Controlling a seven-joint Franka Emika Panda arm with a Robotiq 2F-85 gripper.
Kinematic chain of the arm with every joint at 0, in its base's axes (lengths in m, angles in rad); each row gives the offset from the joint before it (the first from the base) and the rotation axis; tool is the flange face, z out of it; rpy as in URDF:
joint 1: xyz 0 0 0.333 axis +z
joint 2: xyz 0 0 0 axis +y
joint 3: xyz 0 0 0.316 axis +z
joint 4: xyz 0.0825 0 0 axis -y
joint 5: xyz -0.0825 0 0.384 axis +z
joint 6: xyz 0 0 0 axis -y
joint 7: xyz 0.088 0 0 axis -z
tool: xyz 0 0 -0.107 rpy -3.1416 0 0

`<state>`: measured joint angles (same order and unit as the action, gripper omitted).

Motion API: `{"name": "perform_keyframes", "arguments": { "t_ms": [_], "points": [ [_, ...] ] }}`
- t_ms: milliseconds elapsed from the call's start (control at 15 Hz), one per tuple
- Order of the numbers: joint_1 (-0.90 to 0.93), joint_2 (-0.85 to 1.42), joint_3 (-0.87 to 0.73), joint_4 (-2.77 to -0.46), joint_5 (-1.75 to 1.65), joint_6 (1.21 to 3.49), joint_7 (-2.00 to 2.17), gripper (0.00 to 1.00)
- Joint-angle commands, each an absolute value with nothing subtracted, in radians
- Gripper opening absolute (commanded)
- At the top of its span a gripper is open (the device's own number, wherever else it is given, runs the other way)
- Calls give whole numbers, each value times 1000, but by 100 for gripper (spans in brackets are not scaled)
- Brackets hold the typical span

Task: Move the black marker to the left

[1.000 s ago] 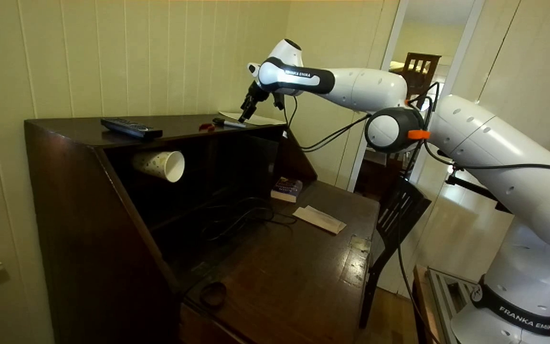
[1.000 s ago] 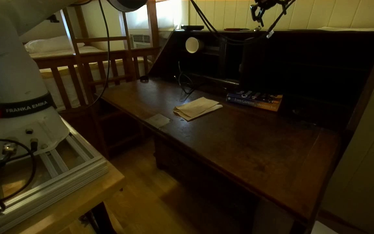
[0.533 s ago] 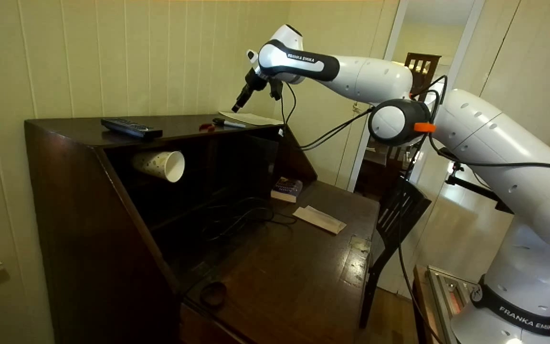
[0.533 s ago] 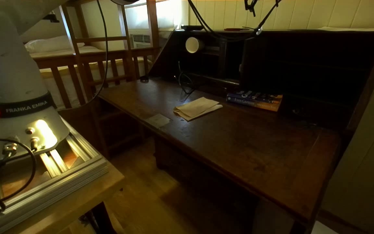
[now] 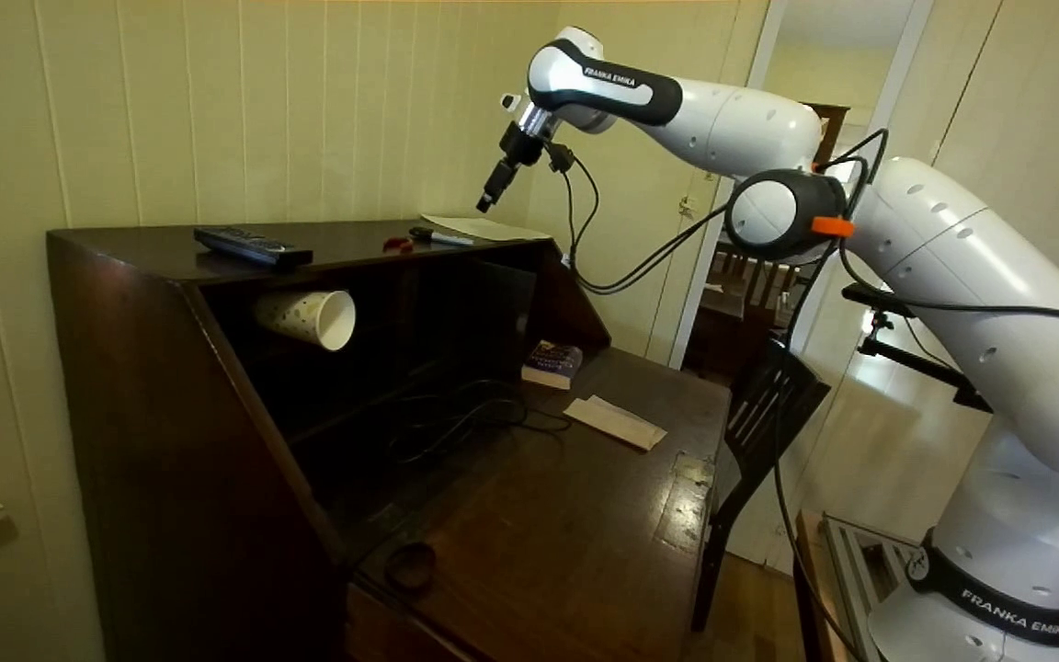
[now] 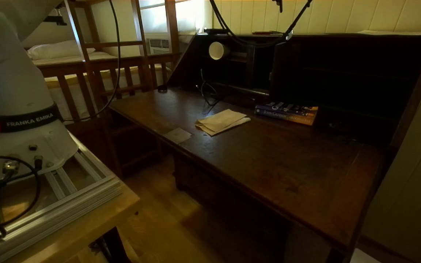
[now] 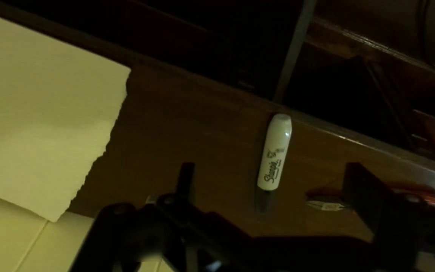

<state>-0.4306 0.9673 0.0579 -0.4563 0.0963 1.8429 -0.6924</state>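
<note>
The black marker (image 5: 449, 239) lies on the top shelf of the dark desk (image 5: 153, 241) near its front edge. It has a white barrel and a black cap. In the wrist view the marker (image 7: 274, 155) lies between the two fingers in the picture, white end towards the shelf edge, cap towards the gripper. My gripper (image 5: 485, 204) hangs above the shelf, apart from the marker, tilted down. In the wrist view the fingers of my gripper (image 7: 271, 170) stand wide apart with nothing held. In an exterior view only a fingertip (image 6: 279, 5) shows at the top edge.
Red-handled pliers (image 5: 398, 245) lie beside the marker's cap. A black remote (image 5: 254, 246) lies further along the shelf, and a paper sheet (image 5: 485, 228) at the other end. A white cup (image 5: 332, 320) lies in a compartment below. Cables hang from the arm.
My gripper has risen from close by the marker's white end and drawn back towards the robot base. The marker lies in the same place throughout.
</note>
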Motion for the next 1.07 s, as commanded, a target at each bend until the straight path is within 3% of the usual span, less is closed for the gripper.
{"name": "perform_keyframes", "arguments": {
  "t_ms": [0, 467, 867, 1000],
  "points": [
    [-434, 1023, 61, -410, 119, 1824, -636, 100],
    [-401, 1084, 73, -418, 116, 1905, -625, 100],
    [-399, 1080, 93, -427, 133, 1950, -600, 88],
    [-409, 1072, 97, -434, 146, 1953, -574, 88]
  ]
}}
